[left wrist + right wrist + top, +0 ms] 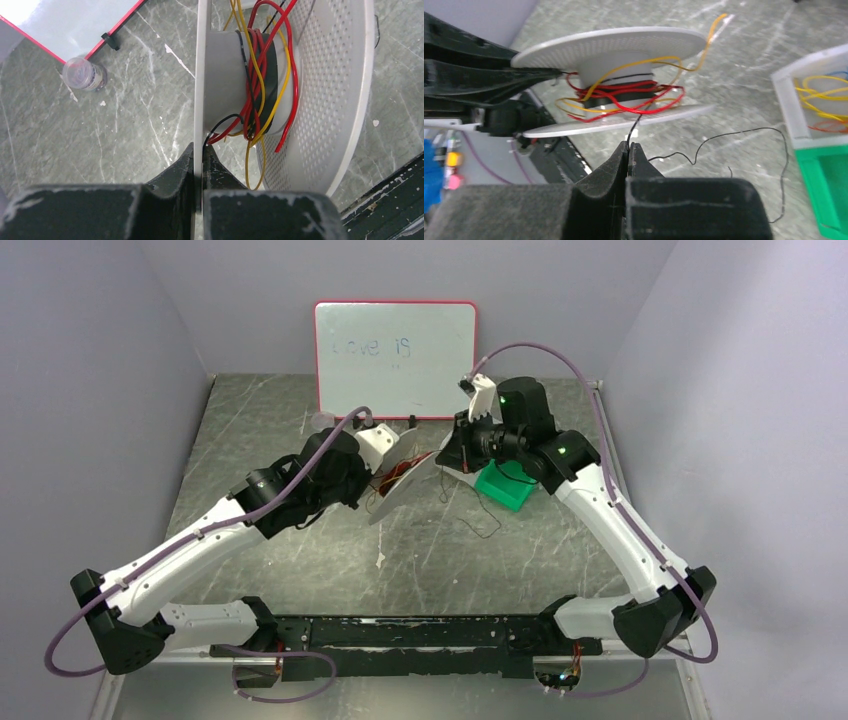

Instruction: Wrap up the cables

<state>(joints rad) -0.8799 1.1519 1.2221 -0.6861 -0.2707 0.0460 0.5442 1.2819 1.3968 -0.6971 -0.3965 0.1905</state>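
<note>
A white spool [225,75] with two perforated flanges hangs above the table, its hub loosely wound with red and orange-yellow cables [257,85]. My left gripper [199,152] is shut on the edge of one flange [200,60]; a black strand [220,122] runs along the inner pad. In the right wrist view my right gripper [628,146] is shut on the black cable [744,131] just below the spool [614,42]. From there the cable's loose tail curls over the table. From above, both grippers [385,465] [447,455] meet at the spool [400,485].
A white bin [503,487] holding more yellow and red wires [821,100] sits right of the spool under the right arm. A red-framed whiteboard [395,358] leans on the back wall, with a small clear jar [82,75] beside it. The table [300,560] is grey marble.
</note>
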